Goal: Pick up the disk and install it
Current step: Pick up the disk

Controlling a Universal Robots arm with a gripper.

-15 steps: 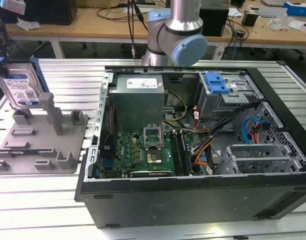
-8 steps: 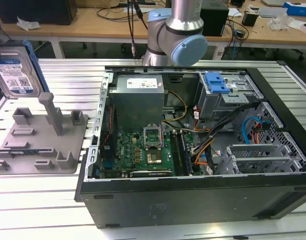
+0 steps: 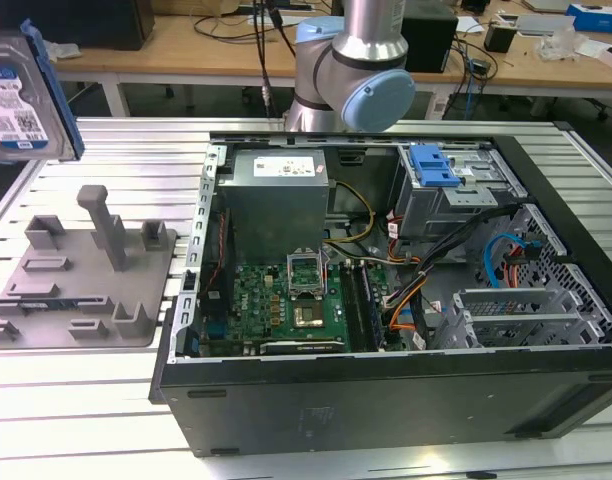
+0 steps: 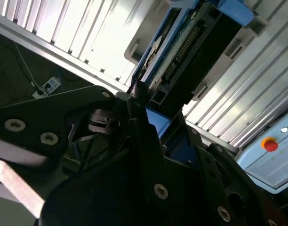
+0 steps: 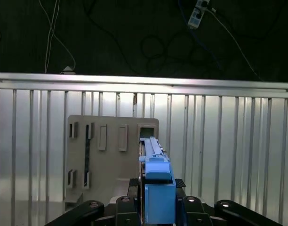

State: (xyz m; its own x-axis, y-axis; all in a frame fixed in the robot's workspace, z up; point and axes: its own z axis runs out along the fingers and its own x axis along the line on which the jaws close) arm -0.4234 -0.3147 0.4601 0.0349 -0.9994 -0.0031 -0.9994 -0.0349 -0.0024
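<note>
disk (image 3: 16, 100): held in the air above the far corner of the slatted table (image 3: 116, 150) on the exterior view's left, label side facing the camera, blue carrier along its edge; clear of the table top
gripper (image 4: 153, 110): clenched on the disk, black fingers (image 4: 134, 101) pressed against the blue carrier at its upper end; seen edge-on between the fingers in the first wrist view (image 5: 156, 186)
grey fixture (image 3: 81, 280): flat on the table near the edge on the exterior view's left, with upright posts and moulded slots; lying straight below the held disk in the first wrist view (image 5: 106, 141)
computer case (image 3: 386, 400): open side up, on the table's half toward the exterior view's right, close to the near edge
inside the case: grey power supply box (image 3: 276, 200) with a white sticker at the far corner, green motherboard (image 3: 276, 300) just in front of it, metal drive cage (image 3: 456, 200) topped by a blue latch (image 3: 431, 165), loose cables (image 3: 416, 290) between board and cage
arm (image 3: 351, 60): rising behind the far edge of the case
</note>
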